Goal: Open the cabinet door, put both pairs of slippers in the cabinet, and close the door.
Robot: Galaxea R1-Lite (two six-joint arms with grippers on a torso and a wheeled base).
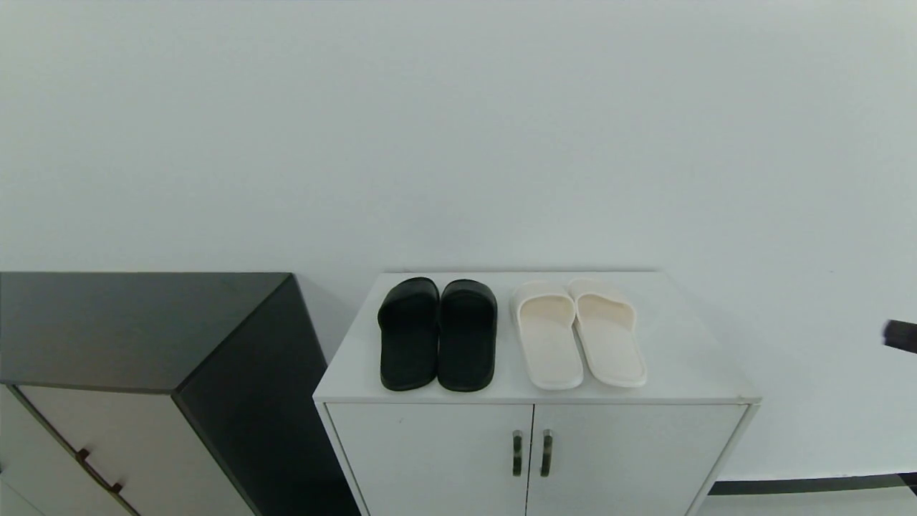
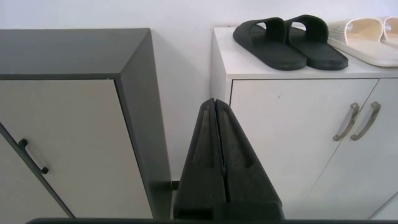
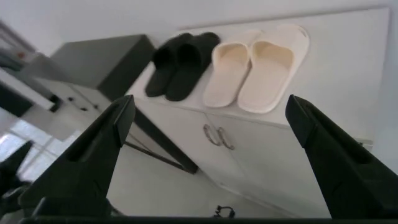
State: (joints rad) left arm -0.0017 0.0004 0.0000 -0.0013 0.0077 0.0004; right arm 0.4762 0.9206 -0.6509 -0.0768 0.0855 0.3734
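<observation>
**Head view.** The white cabinet [image 1: 688, 358] stands against the wall with both doors closed. The left door handle [image 1: 516, 453] and right door handle [image 1: 546, 453] are upright bars set close together at the centre seam. On the cabinet top the black slippers [image 1: 437, 335] lie side by side and touching, toes to the wall. The cream slippers [image 1: 579, 333] lie just beside them on the robot's right. A dark cabinet [image 1: 143, 322] stands near the white one on the robot's left.

Handling, as a judgement: the slippers look like moulded foam or rubber, so they should be light, flexible, not fragile and fairly grippy. The toe strap looks the surest hold. Pinching the two adjoining inner edges might lift a pair together. The doors look like light panels hinged at their outer edges. The slim bar handles could slip, so take one across its middle and pull outward.

**Left wrist view.** The left gripper [image 2: 215, 107] has its fingers pressed fully together and carries nothing. It sits low, in front of the gap between the two cabinets. It points at the white cabinet's near corner, below the level of the top and well apart from the handles.

**Right wrist view.** The right gripper [image 3: 209, 104] is spread wide and empty. It is held above and in front of the white cabinet, angled down, with both pairs of slippers and the handles framed between its fingers. It touches nothing.
</observation>
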